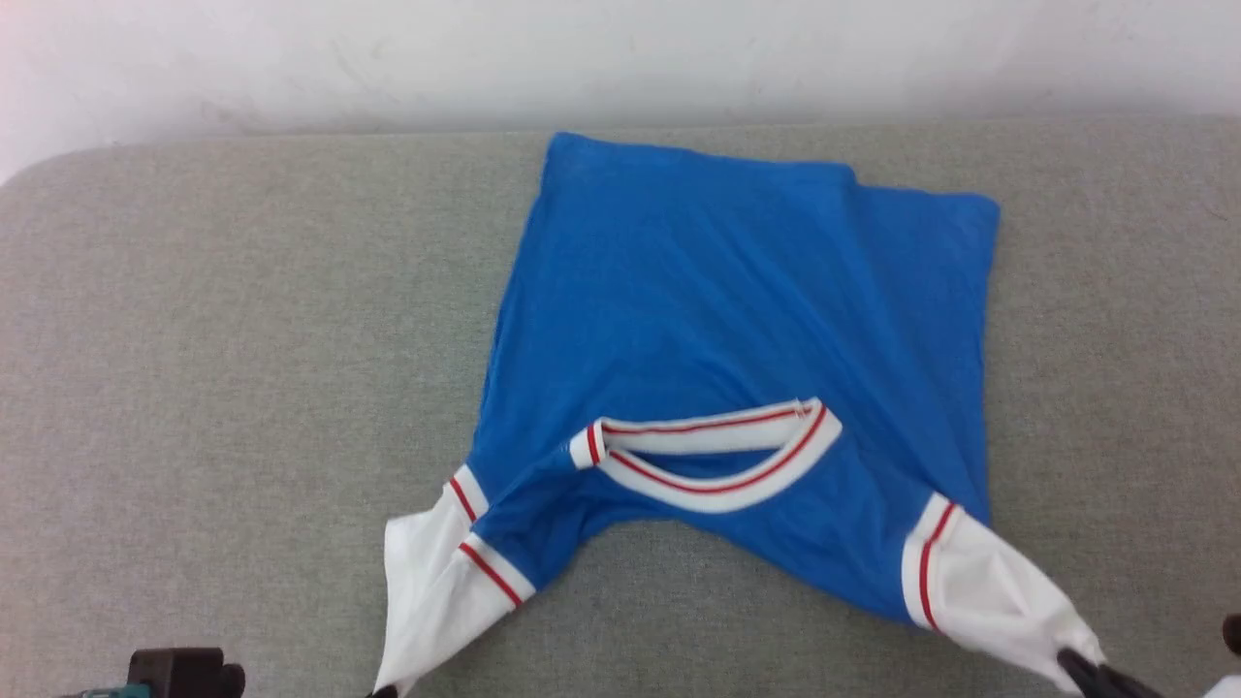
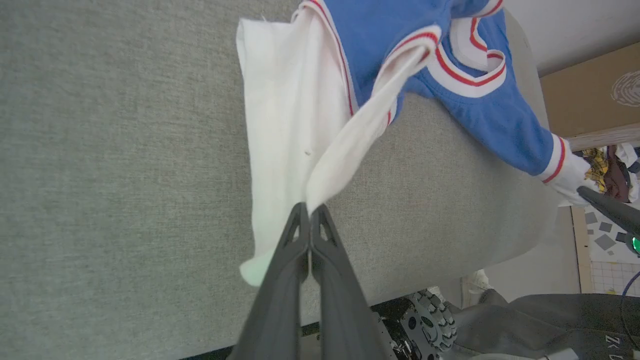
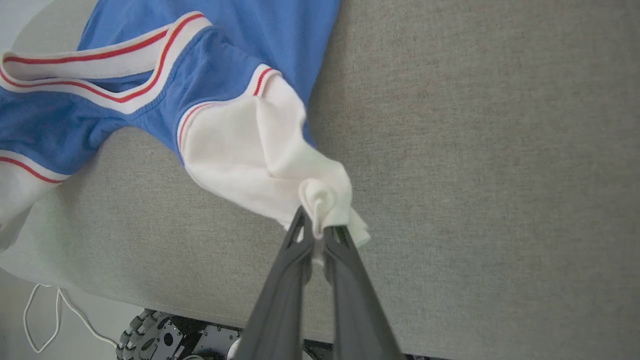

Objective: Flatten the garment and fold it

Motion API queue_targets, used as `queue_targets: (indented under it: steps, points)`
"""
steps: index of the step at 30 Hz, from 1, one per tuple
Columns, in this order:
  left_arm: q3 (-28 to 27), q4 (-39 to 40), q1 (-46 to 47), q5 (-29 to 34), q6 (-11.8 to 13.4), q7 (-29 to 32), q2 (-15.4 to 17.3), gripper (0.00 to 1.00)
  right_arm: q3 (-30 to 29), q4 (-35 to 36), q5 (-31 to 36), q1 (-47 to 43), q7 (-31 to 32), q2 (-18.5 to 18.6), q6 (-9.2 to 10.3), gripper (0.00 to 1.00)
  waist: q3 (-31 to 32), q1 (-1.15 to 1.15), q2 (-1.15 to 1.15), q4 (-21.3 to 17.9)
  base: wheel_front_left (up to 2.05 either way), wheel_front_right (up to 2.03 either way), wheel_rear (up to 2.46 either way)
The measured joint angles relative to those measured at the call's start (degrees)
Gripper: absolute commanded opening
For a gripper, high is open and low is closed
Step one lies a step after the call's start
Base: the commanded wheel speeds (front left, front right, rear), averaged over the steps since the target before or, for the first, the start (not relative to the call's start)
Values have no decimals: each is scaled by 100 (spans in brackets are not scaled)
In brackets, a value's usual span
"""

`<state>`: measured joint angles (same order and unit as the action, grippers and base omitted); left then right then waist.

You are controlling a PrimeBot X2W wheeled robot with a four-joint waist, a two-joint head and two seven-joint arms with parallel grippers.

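The royal-blue jersey T-shirt (image 1: 737,291) lies near the middle of the grey fabric-covered worktop (image 1: 242,339). Its hem is at the far side and its white, red-striped collar (image 1: 717,465) faces the near edge. The upper face is plain blue with no lettering showing.

The body is mostly spread out. A loose overlapping layer ridges the far right corner, and the shoulders are drawn towards the near edge.

The left tool (image 2: 310,207) is clamped together on the tip of the white left sleeve end (image 2: 285,110). The right tool (image 3: 314,220) is pinched on a bunched wad of the right sleeve end (image 3: 235,145). Both sleeves are stretched out towards the near corners.

The knit looks light, thin and limp. It should follow a pull easily, sag wherever it is unsupported and drag on the rough cloth surface rather than slide.

A pinch on the sleeve tips suits tugging the shirt flat, but a hard pull would probably stretch the sleeves rather than smooth the body. For folding, a hold at the shoulder seams or the hem corners would likely control the panel better. The bunched grip on the right looks more likely to leave a crease.
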<state>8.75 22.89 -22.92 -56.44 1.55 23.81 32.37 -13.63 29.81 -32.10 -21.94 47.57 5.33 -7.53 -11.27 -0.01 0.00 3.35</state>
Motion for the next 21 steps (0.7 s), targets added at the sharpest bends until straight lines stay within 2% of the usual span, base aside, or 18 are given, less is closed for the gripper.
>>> queue_targets:
  steps: [7,12,13,15,16,21]
  points:
    - [-98,272,-248,-107,159,145,91,0,-46,121,-138,-406,489,20,0,0,52,1,0,9,0,0,0]
    - [-152,469,-255,-54,211,104,107,0,-10,67,9,-375,357,-1,0,0,23,1,0,-1,0,0,0]
    - [-152,513,-251,-31,211,78,108,0,34,12,62,-335,294,-2,0,25,15,1,0,-3,0,0,0]
    - [-138,584,-227,36,226,62,110,0,114,-153,182,-218,141,-10,0,47,-3,1,0,-11,0,0,0]
    - [-125,619,-203,65,231,55,109,0,177,-269,227,-154,82,-11,0,100,-16,1,0,-16,0,0,0]
    - [-14,737,135,147,247,37,79,0,435,-949,476,215,-449,-30,0,100,-92,1,0,-36,0,0,0]
